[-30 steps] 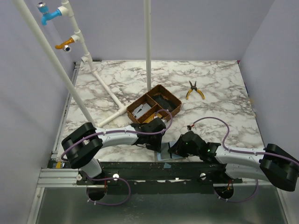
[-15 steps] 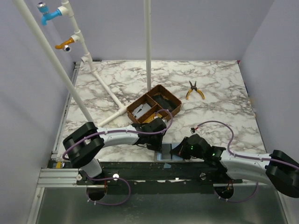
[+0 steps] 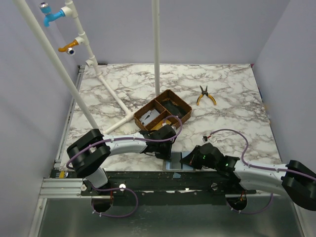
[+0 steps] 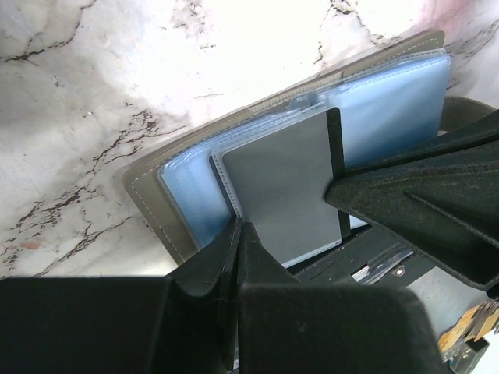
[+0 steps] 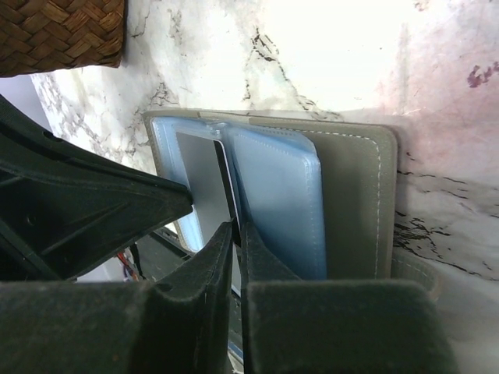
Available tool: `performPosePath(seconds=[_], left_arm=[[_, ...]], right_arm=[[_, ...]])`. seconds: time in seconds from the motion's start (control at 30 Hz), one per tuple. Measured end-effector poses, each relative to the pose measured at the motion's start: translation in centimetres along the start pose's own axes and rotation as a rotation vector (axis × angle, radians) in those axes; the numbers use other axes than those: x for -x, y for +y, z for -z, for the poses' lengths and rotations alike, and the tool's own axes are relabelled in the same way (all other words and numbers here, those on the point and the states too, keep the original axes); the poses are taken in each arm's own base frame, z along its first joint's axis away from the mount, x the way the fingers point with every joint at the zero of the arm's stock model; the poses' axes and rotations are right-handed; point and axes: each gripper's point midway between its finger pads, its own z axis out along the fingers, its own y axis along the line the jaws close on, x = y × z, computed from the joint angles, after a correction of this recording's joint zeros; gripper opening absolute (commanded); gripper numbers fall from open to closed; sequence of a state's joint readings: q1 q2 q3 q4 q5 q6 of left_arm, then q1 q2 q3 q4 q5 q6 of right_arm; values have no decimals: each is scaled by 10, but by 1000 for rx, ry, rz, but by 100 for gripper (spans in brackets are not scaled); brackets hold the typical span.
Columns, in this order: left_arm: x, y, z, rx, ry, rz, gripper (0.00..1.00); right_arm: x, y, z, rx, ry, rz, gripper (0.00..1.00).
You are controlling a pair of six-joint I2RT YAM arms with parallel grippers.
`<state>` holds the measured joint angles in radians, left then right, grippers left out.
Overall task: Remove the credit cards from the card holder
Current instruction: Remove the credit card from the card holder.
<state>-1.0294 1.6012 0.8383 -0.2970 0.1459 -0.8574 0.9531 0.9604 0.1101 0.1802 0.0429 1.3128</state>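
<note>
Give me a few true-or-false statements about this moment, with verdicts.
1. The card holder lies open at the near edge of the table. True.
2. The pliers lie inside the brown tray. False: they lie on the table beyond it.
3. The left claw is wide open. False: its fingers are pressed together.
4. A grey card sits in the card holder. True.
5. The right claw is over the brown tray. False: it is at the card holder, closed on the grey card's edge.
</note>
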Motion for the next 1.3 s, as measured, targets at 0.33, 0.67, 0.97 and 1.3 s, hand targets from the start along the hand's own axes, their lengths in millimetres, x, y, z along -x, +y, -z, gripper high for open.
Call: performPosePath(seconds=[0.33,0.67,0.97,1.3], left_arm=[[0,0,0,1,1,7,0],[0,0,0,2,2,7,0],[0,0,0,3,2,7,0],[0,0,0,3,2,7,0]], right_arm=[[1,-2,2,18,-9,-17,13],[1,0,2,44,-15,-36,20],[1,-1,2,54,-18,-61,22],[2,4,7,95,-27,-86,15]])
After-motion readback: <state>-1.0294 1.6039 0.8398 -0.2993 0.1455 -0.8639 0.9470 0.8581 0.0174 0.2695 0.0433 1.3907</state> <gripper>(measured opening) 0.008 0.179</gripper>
